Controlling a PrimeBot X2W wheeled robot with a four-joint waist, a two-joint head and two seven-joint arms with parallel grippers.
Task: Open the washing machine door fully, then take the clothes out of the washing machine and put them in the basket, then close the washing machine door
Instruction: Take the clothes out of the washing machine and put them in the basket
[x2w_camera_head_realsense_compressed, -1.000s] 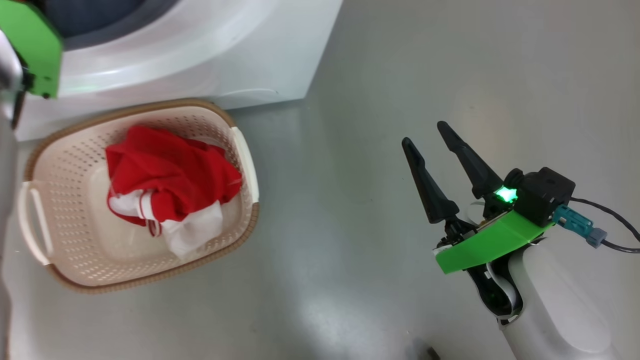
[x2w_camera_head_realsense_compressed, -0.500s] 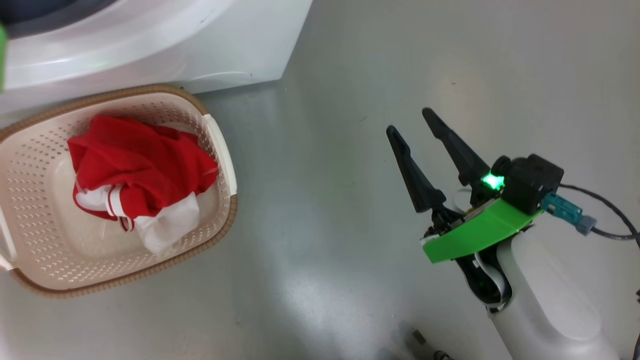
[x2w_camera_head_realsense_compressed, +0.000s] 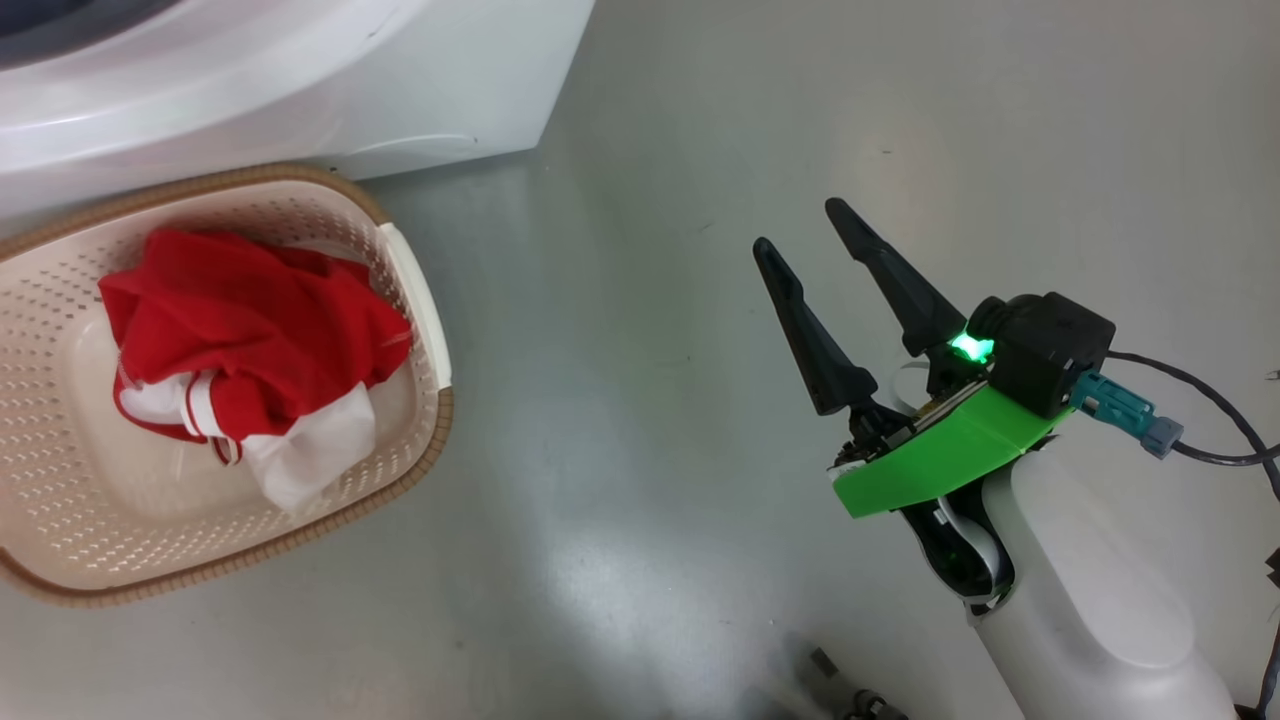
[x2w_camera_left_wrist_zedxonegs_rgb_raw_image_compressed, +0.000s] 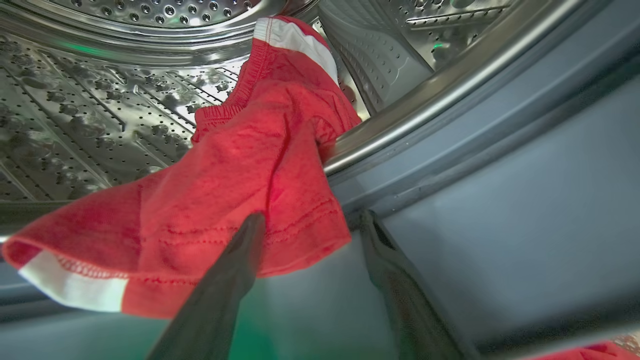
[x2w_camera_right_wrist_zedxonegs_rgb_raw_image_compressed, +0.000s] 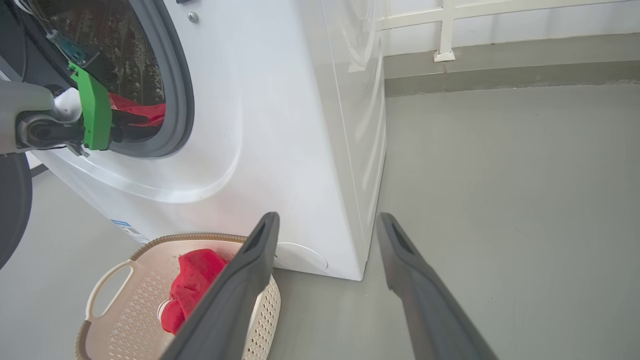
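The left hand (x2w_camera_left_wrist_zedxonegs_rgb_raw_image_compressed: 311, 220) is held open at the lip of the drum (x2w_camera_left_wrist_zedxonegs_rgb_raw_image_compressed: 100, 100) — red clothes (x2w_camera_left_wrist_zedxonegs_rgb_raw_image_compressed: 260, 165) are draped there, hem at its fingertips (x2w_camera_left_wrist_zedxonegs_rgb_raw_image_compressed: 247, 237). The right hand (x2w_camera_head_realsense_compressed: 800, 225) is spread open, well apart from the basket (x2w_camera_head_realsense_compressed: 440, 430) — another garment (x2w_camera_head_realsense_compressed: 250, 330) is piled within.

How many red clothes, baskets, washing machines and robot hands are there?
Red clothes: 2
Basket: 1
Washing machine: 1
Robot hands: 2
Total: 6

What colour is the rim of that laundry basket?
Brown, woven-look, on the cream basket; head view shows best.
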